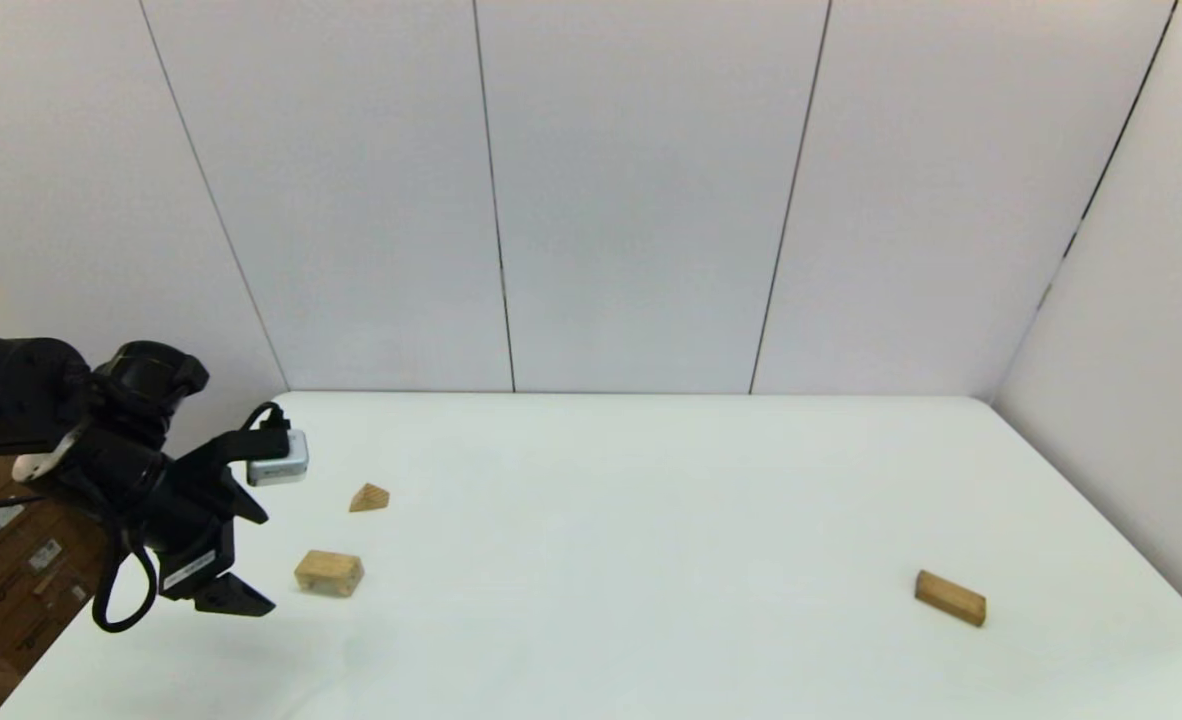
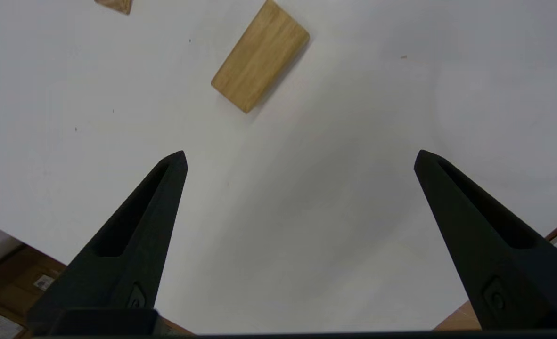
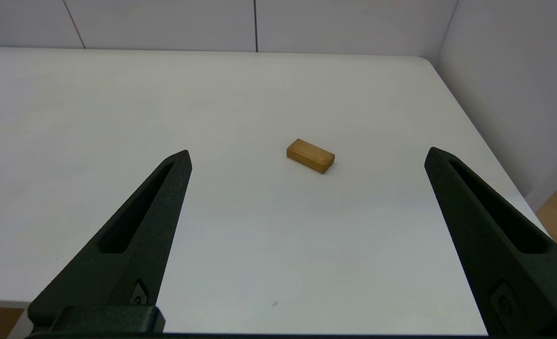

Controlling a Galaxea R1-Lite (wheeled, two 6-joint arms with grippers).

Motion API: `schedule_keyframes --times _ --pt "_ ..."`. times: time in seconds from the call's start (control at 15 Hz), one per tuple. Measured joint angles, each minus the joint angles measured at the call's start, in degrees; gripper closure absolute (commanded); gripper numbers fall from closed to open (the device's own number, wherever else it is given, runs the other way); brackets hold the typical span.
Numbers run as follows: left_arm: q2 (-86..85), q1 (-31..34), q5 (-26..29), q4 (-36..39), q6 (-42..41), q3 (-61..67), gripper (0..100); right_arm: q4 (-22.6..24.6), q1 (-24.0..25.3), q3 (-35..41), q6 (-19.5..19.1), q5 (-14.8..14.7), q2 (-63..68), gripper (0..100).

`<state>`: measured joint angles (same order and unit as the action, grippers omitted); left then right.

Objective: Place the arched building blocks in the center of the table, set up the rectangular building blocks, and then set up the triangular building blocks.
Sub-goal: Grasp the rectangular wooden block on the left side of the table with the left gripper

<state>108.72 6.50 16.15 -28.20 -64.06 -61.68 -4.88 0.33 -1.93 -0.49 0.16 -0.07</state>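
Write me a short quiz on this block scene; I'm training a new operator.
1. True or false: the left gripper and right gripper are both open and empty.
2. Fill in: the wedge lies on the robot's ___ side of the table.
3. How many blocks sit at the table's centre? A. none B. one C. three

Key: 1 true; 2 left; 3 A.
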Motion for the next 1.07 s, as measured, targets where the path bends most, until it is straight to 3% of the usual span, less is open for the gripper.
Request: schedule_keyframes --times 0.4,1.07 --pt "5.3 -3.5 -0.1 0.2 -1.0 -3.2 0 0.0 0.0 0.0 0.0 0.0 0.0 0" --pt "16.5 -3.7 -0.5 2.2 -4.5 -8.1 0 0.0 0.0 0.0 0.0 0.0 0.0 0"
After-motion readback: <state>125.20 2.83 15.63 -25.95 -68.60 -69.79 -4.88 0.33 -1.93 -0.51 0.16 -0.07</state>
